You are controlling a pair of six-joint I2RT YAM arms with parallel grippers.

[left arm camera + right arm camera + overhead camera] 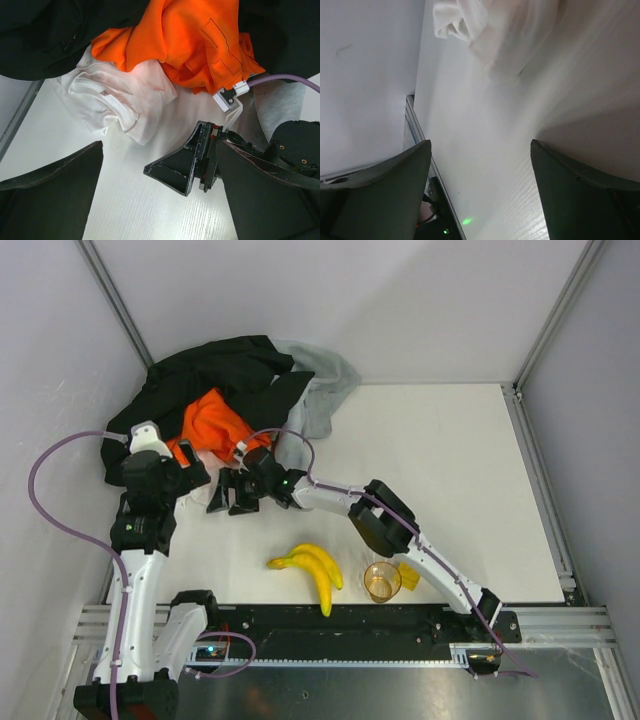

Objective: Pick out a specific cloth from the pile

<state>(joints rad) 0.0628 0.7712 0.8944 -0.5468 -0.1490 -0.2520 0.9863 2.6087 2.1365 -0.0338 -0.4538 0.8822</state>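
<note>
The white cloth (115, 100) lies crumpled on the table at the near edge of the pile, partly tucked under the orange cloth (190, 40). The pile also holds the black garment (215, 375) and the grey cloth (320, 390). My left gripper (160, 200) is open and empty, hovering just short of the white cloth. My right gripper (228, 502) is open and empty, low over the table beside the left one; its fingers (185, 167) show in the left wrist view. The white cloth (485, 30) lies ahead of the right gripper (480, 190). In the top view the left gripper (197, 478) mostly hides the cloth.
Two bananas (312, 570), an amber cup (381, 581) and a small yellow object (408, 576) lie near the front edge. The table's left rail (417, 135) and side wall are close to the right gripper. A purple cable (285, 79) crosses by the pile.
</note>
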